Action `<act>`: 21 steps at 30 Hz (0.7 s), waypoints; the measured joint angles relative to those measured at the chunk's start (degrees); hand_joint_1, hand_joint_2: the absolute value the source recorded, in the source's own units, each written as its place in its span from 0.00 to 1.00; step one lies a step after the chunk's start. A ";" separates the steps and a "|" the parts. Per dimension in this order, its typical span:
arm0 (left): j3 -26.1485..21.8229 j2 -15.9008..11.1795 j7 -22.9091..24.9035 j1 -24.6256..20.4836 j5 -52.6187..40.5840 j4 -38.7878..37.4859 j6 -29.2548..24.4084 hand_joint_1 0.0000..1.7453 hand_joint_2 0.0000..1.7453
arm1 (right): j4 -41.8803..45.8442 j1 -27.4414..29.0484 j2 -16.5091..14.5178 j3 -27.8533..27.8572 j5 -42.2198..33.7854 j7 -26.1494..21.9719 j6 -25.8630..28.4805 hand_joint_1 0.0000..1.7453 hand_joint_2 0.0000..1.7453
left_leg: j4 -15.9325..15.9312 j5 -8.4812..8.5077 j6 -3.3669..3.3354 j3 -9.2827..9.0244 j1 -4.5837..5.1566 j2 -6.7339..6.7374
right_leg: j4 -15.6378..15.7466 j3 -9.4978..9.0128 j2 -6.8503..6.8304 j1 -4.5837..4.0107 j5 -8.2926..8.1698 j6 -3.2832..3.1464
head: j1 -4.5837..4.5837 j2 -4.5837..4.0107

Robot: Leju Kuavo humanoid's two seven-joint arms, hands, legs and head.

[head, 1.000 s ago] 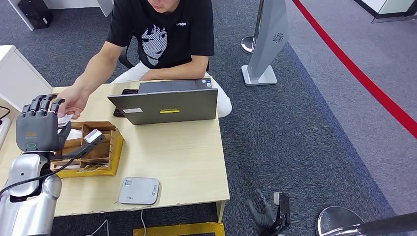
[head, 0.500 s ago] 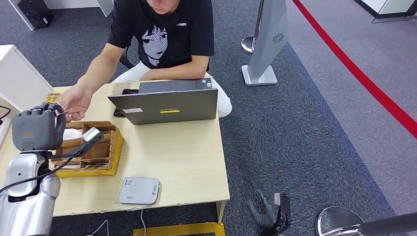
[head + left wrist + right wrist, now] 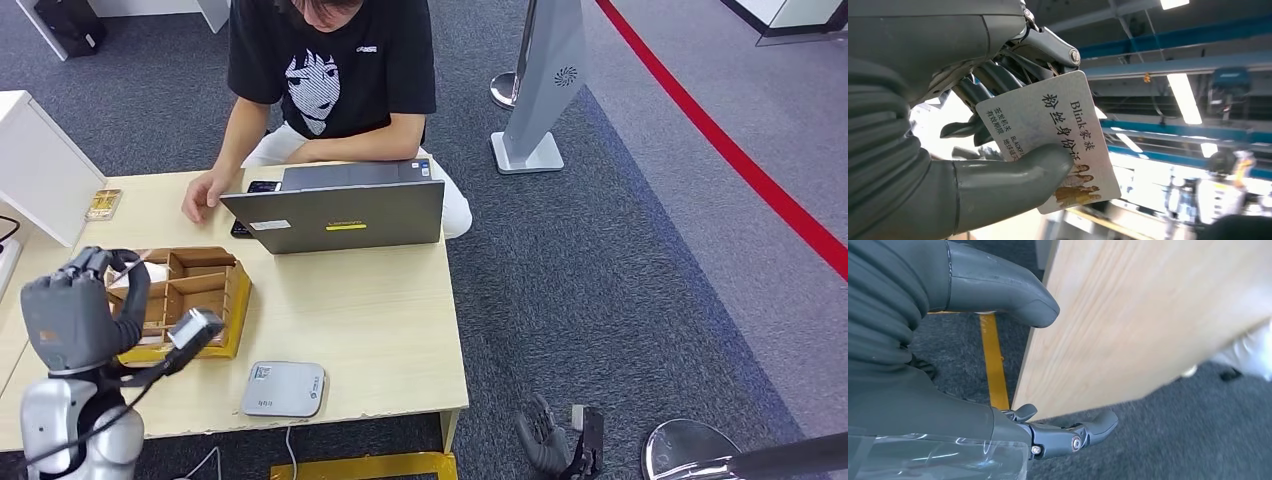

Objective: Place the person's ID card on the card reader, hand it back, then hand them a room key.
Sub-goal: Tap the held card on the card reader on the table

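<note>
Left hand (image 3: 75,318) raised over the near-left of the pale wooden tabletop (image 3: 370,310), thumb and fingers pinching a white printed ID card (image 3: 1053,137) with black characters and a small group photo. Card held clear of the tabletop, close above the brown wooden compartment tray (image 3: 195,290). Flat grey rounded card reader (image 3: 283,388) lies at the near edge, right of the hand, well apart from the card. Grey laptop (image 3: 340,215) stands open at the far side. Seated person in a black printed T-shirt (image 3: 330,60) rests one hand (image 3: 203,192) on the tabletop beside the laptop. Right hand (image 3: 557,440) hangs low beside the table's near-right corner, over grey carpet, fingers loosely apart, holding nothing.
</note>
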State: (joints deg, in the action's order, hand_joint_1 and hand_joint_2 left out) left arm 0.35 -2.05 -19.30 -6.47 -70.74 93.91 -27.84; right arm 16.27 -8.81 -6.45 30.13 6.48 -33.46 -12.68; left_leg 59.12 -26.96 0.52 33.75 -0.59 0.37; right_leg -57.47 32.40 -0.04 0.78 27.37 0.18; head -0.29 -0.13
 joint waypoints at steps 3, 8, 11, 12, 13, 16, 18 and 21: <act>3.59 3.16 -2.91 8.82 -2.11 6.06 -3.12 1.00 1.00 | 0.29 1.11 0.01 2.02 -0.48 -1.04 0.08 0.00 1.00 | 0.00 -0.10 -0.12 0.01 0.03 0.01 | 0.06 0.00 0.00 0.03 0.07 0.08 | 0.00 0.00; 12.51 4.36 -0.70 16.97 -5.98 9.65 -7.03 1.00 1.00 | 0.94 2.21 0.02 5.34 0.05 -1.52 -0.23 0.00 1.00 | 0.00 -0.16 -0.20 0.03 0.03 -0.02 | 0.08 -0.03 -0.06 0.04 0.14 0.18 | 0.04 0.00; 13.02 4.38 -0.52 17.28 -6.06 9.77 -7.09 1.00 1.00 | 0.97 2.25 0.02 5.52 0.10 -1.54 -0.28 0.00 1.00 | 0.00 -0.16 -0.20 0.03 0.03 -0.02 | 0.08 -0.03 -0.07 0.04 0.14 0.18 | 0.05 0.00; 13.07 4.39 -0.51 17.30 -6.06 9.79 -7.09 1.00 1.00 | 0.98 2.25 0.02 5.54 0.10 -1.53 -0.28 0.00 1.00 | 0.00 -0.16 -0.20 0.03 0.03 -0.02 | 0.08 -0.03 -0.07 0.04 0.14 0.18 | 0.05 0.00; 13.17 4.39 -0.47 17.36 -6.07 9.82 -7.11 1.00 1.00 | 0.99 2.26 0.02 5.58 0.10 -1.52 -0.29 0.00 1.00 | 0.00 -0.16 -0.20 0.03 0.03 -0.02 | 0.08 -0.03 -0.06 0.04 0.14 0.18 | 0.05 0.00; 15.80 4.50 0.41 18.60 -6.05 10.79 -7.06 1.00 1.00 | 1.19 2.46 0.02 6.95 0.45 -1.51 -0.46 0.00 1.00 | 0.00 -0.12 -0.16 0.01 0.00 -0.03 | 0.07 -0.04 -0.07 0.03 0.12 0.16 | 0.03 0.00; 17.72 4.57 0.86 19.46 -5.46 11.68 -6.84 1.00 1.00 | 1.42 2.61 0.02 8.20 0.86 -1.52 -0.51 0.00 1.00 | -0.01 -0.06 -0.11 -0.01 -0.02 -0.04 | 0.05 -0.06 -0.07 0.00 0.07 0.10 | 0.03 0.00; 18.20 4.60 1.04 19.74 -3.23 12.00 -5.41 1.00 1.00 | 1.54 2.64 0.02 9.08 2.18 -1.55 -0.50 0.00 1.00 | -0.01 -0.04 -0.09 -0.01 -0.03 -0.04 | 0.04 -0.06 -0.07 -0.02 0.04 0.06 | 0.04 0.00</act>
State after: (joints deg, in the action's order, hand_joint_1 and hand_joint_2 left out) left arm 18.55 2.56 -18.26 13.28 -73.97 105.92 -33.25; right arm 17.81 -6.16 -6.43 39.21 8.66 -35.00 -13.18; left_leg 59.12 -27.00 0.42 33.74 -0.62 0.33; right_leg -57.44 32.33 -0.11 0.77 27.41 0.24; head -0.25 -0.13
